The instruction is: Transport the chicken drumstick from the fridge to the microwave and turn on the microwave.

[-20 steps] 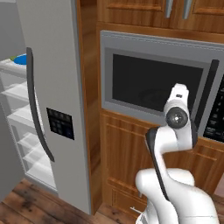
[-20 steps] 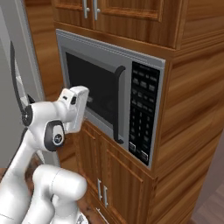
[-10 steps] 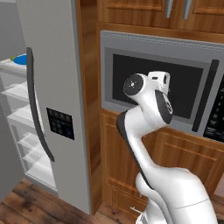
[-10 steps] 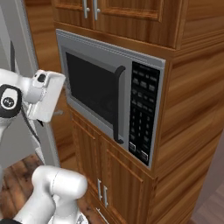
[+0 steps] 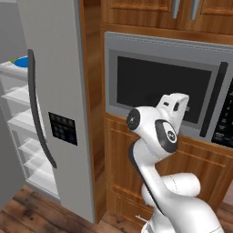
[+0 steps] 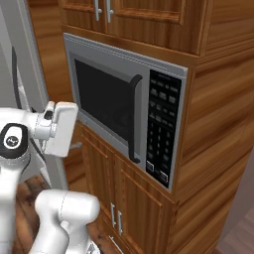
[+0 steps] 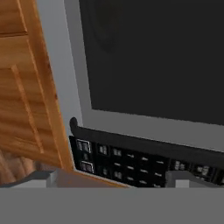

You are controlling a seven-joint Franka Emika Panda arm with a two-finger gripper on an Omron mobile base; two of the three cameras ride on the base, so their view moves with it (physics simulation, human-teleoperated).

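The microwave (image 5: 164,86) is set in a wooden cabinet wall, its door shut, with a black window (image 6: 104,96) and a dark bar handle (image 6: 134,119). My gripper (image 7: 111,180) faces it close up, open, with nothing between its widely spaced tips. In the hand view the scene is rolled: the handle (image 7: 144,146) runs across, with the keypad (image 7: 131,166) below it. My white hand (image 5: 175,105) hangs in front of the window's lower part. The fridge (image 5: 50,91) stands at the left with its door open and white shelves (image 5: 18,120) showing. The chicken drumstick is out of view.
A blue plate (image 5: 19,60) lies on the top fridge shelf. The fridge door's long dark handle (image 5: 38,118) and small black panel (image 5: 63,128) face me. Wooden cabinet doors (image 6: 134,208) sit below the microwave, more (image 6: 129,12) above. The black keypad (image 6: 161,131) is right of the door.
The arm has swung: my hand went left and up from near the microwave handle, then came back down a little before the window. The gripper stayed open.
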